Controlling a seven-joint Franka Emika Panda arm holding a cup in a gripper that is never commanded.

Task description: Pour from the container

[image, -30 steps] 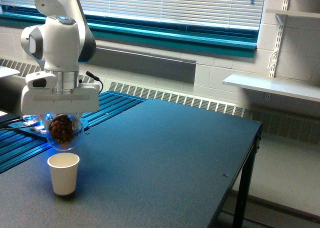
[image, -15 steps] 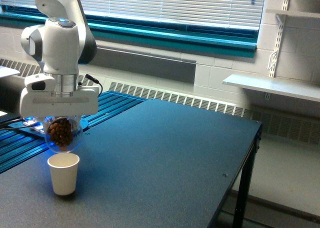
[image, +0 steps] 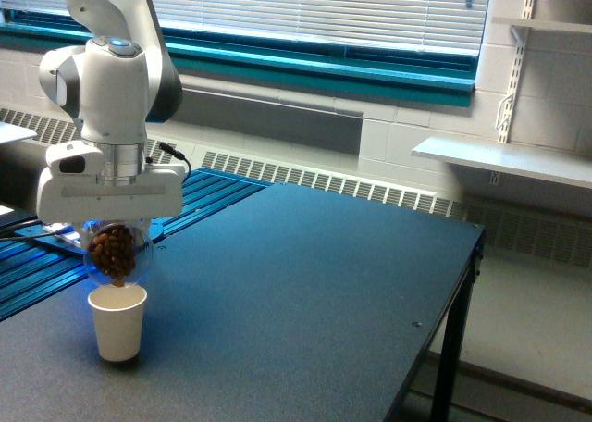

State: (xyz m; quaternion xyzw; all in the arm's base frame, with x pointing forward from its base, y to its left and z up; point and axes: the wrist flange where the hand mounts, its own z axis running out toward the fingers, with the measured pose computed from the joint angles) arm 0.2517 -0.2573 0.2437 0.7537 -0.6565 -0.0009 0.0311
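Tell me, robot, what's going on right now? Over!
Gripper shut on the clear jar of brown nut pieces. Jar hangs just above the paper cup on the dark table. Nothing in the way.

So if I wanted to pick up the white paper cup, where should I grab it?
Hold the paper cup around its side wall, near the middle, coming from the exterior view's right. It stands upright and the container in the end effector hangs just over its open rim, so the top is blocked.
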